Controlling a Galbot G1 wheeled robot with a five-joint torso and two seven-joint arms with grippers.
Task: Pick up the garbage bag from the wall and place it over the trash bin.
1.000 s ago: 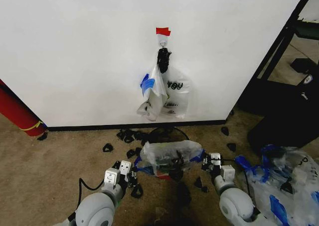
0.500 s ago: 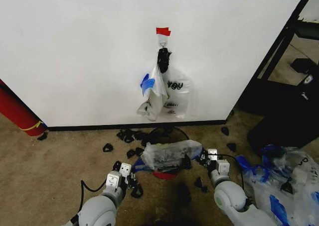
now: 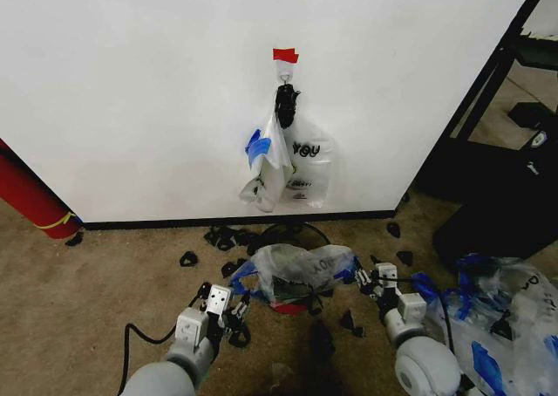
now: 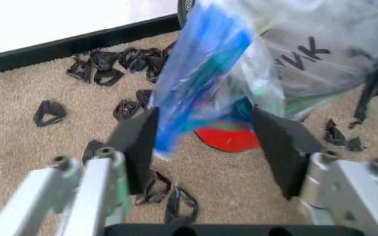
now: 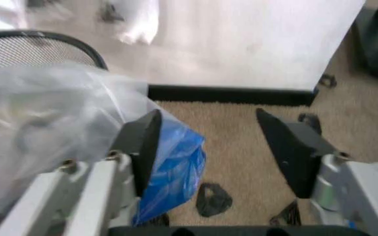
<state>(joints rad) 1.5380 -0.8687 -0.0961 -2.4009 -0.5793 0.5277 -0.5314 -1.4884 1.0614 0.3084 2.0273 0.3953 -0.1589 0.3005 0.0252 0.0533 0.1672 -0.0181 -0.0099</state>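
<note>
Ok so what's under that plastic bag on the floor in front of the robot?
Under the garbage bag a red base band of the trash bin shows, on the carpet. The bin's front and part of its opening are covered by the bag. Both grippers, left gripper and right gripper, flank it, open.

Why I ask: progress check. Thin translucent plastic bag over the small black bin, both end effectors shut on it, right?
No. The thin translucent plastic bag covers only the front of the small round black bin, but the wrist views show the left end effector and right end effector open.
</note>
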